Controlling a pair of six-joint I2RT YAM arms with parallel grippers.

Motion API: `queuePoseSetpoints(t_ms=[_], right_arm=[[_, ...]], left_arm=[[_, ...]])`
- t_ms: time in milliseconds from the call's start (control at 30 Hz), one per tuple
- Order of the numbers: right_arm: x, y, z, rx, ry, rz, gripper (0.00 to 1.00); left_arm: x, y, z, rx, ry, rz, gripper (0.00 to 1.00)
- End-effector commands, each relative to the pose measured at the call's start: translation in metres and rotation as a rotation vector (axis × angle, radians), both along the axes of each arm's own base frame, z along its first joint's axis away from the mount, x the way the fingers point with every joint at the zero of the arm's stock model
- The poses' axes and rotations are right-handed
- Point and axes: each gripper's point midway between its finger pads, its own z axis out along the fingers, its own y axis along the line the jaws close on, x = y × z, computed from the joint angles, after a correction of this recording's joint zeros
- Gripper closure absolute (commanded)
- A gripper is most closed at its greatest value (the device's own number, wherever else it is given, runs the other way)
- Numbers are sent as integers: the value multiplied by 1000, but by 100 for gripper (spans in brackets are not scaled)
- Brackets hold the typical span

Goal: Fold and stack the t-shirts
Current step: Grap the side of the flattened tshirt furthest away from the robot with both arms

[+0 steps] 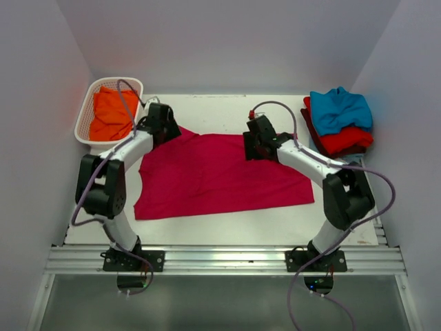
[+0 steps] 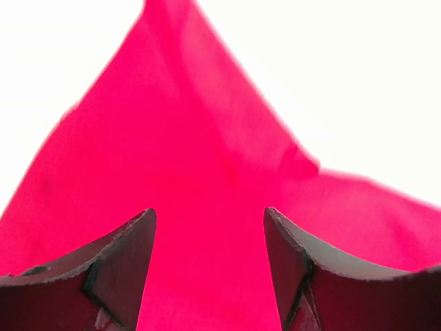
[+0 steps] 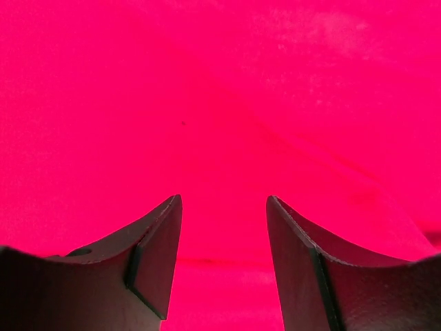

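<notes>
In the basket [image 1: 82, 128], an orange t-shirt [image 1: 110, 114] (seemingly crumpled)

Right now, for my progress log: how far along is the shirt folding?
Done: folded teal-blue shirt on red shirt on maroon shirt, far right. In hand: crimson shirt spread out, left gripper and right gripper open over its far edge. Remaining: orange shirt in the white basket.

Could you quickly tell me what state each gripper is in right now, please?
Left gripper: open, holding nothing, over the crimson-pink t-shirt.
Right gripper: open, holding nothing, over the same shirt.
</notes>
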Motion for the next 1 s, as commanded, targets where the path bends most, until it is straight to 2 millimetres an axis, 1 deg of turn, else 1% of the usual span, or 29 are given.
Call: queuePoseSetpoints(t_ms=[0, 33, 67, 100, 133, 200, 233, 300, 333, 367, 433, 500, 567, 667, 767, 867, 900, 933, 967], right_arm=[[-3, 3, 54, 50, -141, 14, 44], [-5, 0, 56, 47, -145, 15, 44], [-9, -3, 58, 45, -153, 21, 44], [-10, -6, 59, 46, -152, 18, 44], [-11, -8, 60, 45, -155, 15, 44], [-15, -12, 60, 56, -150, 12, 45], [-17, -13, 56, 60, -140, 10, 45], [-19, -12, 55, 71, -133, 15, 46], [-22, -13, 51, 68, -123, 14, 46], [-22, -14, 50, 71, -120, 11, 46], [-24, -15, 45, 74, -106, 8, 48], [-25, -15, 43, 81, -97, 9, 48], [-26, -14, 42, 83, -93, 9, 48], [-27, -14, 43, 86, -93, 11, 49], [-28, -15, 44, 88, -94, 10, 50], [-28, -15, 41, 85, -89, 10, 51], [-28, -15, 40, 84, -86, 11, 51], [-28, -14, 40, 84, -84, 10, 52], [-28, -14, 39, 85, -82, 12, 52]], left_arm=[[67, 6, 35, 10, -109, 43, 32], [76, 14, 13, 35, -49, 66, 32], [86, 18, 11, 47, -44, 83, 32], [107, 22, 31, 50, -93, 109, 32], [111, 32, 8, 66, -38, 129, 32], [123, 40, 1, 64, -26, 155, 34], [131, 49, -6, 66, -16, 177, 34], [137, 59, -11, 67, -12, 205, 36], [138, 67, -20, 64, 5, 226, 36], [142, 71, -20, 60, -1, 237, 37], [142, 83, -27, 55, 8, 266, 37], [143, 85, -34, 29, 14, 264, 37], [144, 92, -45, 7, 28, 273, 38], [148, 93, -51, -34, 8, 260, 39], [149, 88, -59, -82, -11, 227, 39], [150, 73, -66, -155, -24, 177, 40], [148, 70, -73, -175, -20, 175, 40], [148, 83, -76, -188, -19, 193, 41], [146, 82, -78, -202, -15, 191, 41]])
